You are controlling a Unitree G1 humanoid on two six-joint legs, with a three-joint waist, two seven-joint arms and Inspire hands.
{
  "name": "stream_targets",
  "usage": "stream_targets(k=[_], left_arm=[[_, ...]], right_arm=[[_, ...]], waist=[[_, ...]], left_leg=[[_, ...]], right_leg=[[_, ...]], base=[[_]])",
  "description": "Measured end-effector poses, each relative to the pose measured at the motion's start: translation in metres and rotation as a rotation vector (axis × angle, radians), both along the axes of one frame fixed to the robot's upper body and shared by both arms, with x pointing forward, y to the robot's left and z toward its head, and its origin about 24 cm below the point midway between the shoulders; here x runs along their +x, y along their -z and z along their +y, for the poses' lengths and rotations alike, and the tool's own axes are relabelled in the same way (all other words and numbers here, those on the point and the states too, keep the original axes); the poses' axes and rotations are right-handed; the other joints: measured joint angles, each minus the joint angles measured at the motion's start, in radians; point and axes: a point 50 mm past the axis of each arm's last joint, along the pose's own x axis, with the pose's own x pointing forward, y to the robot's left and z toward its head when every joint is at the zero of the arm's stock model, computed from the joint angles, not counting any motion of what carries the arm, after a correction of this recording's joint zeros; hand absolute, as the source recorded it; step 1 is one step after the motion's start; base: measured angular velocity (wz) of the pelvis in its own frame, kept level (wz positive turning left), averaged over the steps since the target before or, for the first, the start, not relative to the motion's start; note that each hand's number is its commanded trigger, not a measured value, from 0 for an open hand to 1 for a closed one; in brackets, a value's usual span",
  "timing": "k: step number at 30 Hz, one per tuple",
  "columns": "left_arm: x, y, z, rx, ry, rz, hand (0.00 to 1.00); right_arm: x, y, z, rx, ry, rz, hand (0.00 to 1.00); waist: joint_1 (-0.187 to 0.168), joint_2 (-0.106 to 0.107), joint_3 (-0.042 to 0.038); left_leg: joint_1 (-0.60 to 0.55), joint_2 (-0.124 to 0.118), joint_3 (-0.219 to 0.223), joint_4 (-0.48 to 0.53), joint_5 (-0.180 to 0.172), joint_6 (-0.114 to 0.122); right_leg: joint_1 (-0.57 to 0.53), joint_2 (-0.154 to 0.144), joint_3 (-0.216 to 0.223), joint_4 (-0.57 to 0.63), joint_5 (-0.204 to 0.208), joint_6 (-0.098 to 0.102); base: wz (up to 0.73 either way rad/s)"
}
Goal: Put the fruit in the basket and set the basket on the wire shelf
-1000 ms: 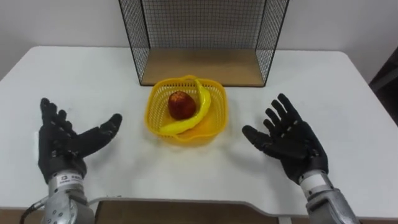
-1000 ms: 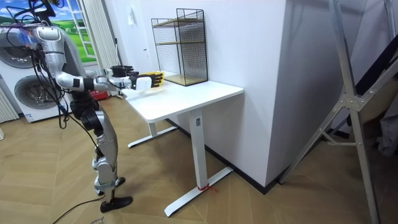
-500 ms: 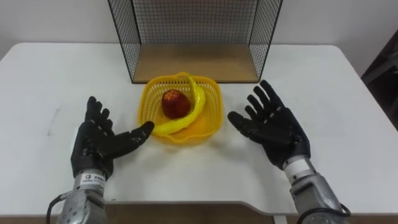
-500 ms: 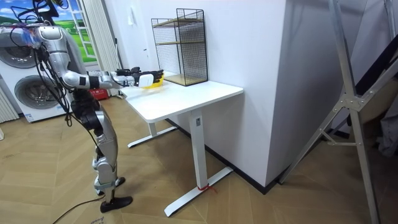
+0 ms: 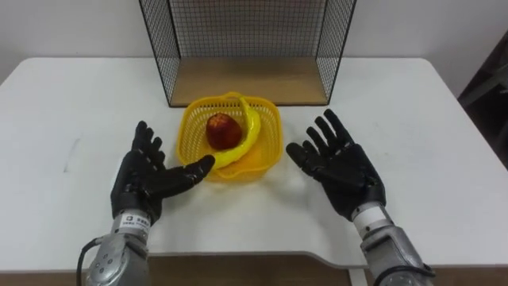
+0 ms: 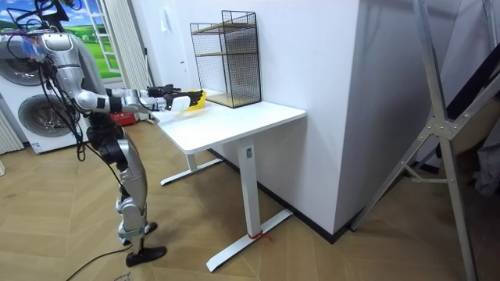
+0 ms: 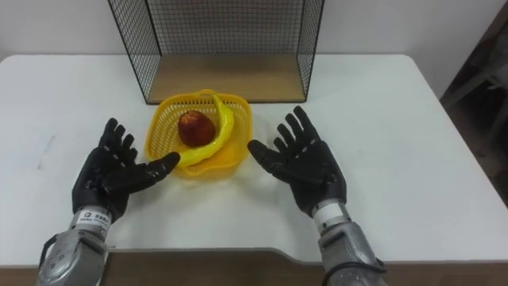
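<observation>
Left eye view: the yellow basket [image 5: 268, 151] sits mid-scene on the white tabletop [image 5: 444, 135]. The apple [image 5: 224, 129] and banana [image 5: 249, 127] are both inside. The banana curves round the apple's 3 o'clock side, and its lower end rests over the rim at 7 o'clock. Fruit loading is judged complete; the step in hand is taking hold of the basket for the lift.

Left hand [image 5: 147, 179]: released, fingers straight and spread, palm turned inward, at the basket's 8 o'clock. Its thumb tip reaches the rim near the banana's end; contact cannot be told. Right hand [image 5: 343, 168]: released likewise, palm inward, at 4 o'clock, near the basket wall but apart from it. Neither hand grasps anything.

The wire shelf [image 5: 246, 81] stands just beyond the basket at 12 o'clock. Its open front faces the robot and its wooden floor board is bare.

Next move, as judged: bring both palms onto opposite basket walls and press evenly. Raise the basket clear of the board's front edge, carry it toward 12 o'clock and set it down.

Clearances: the mesh side walls at 10 and 2 o'clock frame the opening. It looks wider than the basket, but with a hand on each side the margin is slim and the fingers may catch the wire. The tabletop is open at 3 and 9 o'clock, and its near edge runs at 6 o'clock under the wrists. The left thumb could nudge the overhanging banana end.

Room view: the robot stands at the tabletop's end on the room view's left, arms stretched out over it.
</observation>
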Motion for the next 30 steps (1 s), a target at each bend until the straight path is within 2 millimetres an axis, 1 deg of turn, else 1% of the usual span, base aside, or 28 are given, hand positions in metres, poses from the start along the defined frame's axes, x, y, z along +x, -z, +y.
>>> stream_targets(k=[6,11,14,18,21,26,30], left_arm=[[0.001,-0.001,-0.004,-0.004,0.035,-0.008,0.0],[0.008,-0.006,-0.006,-0.005,0.054,-0.027,0.0],[0.008,-0.006,-0.007,-0.004,0.066,-0.029,0.0],[0.008,-0.005,-0.007,-0.005,0.071,-0.017,0.0],[0.009,-0.004,-0.008,-0.002,0.077,-0.008,0.0],[0.019,-0.009,-0.012,0.019,0.101,-0.021,0.0],[0.024,-0.01,-0.014,0.023,0.112,-0.016,0.0]], right_arm=[[0.007,-0.001,0.001,0.0,-0.005,-0.004,0.0],[0.014,-0.007,0.004,-0.003,-0.017,-0.031,0.0],[0.018,-0.01,0.004,-0.009,-0.021,-0.041,0.0],[0.019,-0.006,0.004,-0.04,-0.027,-0.024,0.0],[0.018,-0.004,0.004,-0.066,-0.038,-0.016,0.0],[0.023,-0.007,0.012,-0.14,-0.09,-0.036,0.0],[0.03,-0.01,0.017,-0.185,-0.125,-0.041,0.0]], waist=[[-0.001,0.0,-0.0006],[0.004,-0.001,-0.0009],[0.002,-0.004,-0.0018],[0.0,-0.009,-0.002],[0.0,-0.011,-0.001],[0.0,-0.018,0.0032],[-0.002,-0.024,0.0032]], left_leg=[[0.0,-0.001,0.003,0.003,0.001,0.0],[0.002,0.0,0.013,0.003,0.001,0.001],[0.003,0.0,0.014,0.003,0.001,0.001],[0.002,0.0,0.014,0.004,0.001,0.001],[0.002,0.0,0.014,0.006,0.001,0.001],[-0.003,0.001,0.015,0.011,0.001,0.001],[-0.008,0.001,0.015,0.011,0.001,0.001]], right_leg=[[-0.006,0.0,0.009,0.001,0.0,0.0],[-0.013,0.001,0.025,0.001,0.0,0.0],[-0.014,0.001,0.026,0.001,0.0,0.0],[-0.014,0.001,0.026,0.002,0.0,0.0],[-0.012,0.001,0.026,0.002,0.0,0.0],[-0.019,-0.001,0.025,0.012,0.0,0.0],[-0.02,-0.001,0.02,0.016,0.0,0.0]], base=[[-0.01],[-0.07],[-0.01],[0.0],[0.0],[0.0],[0.0]])
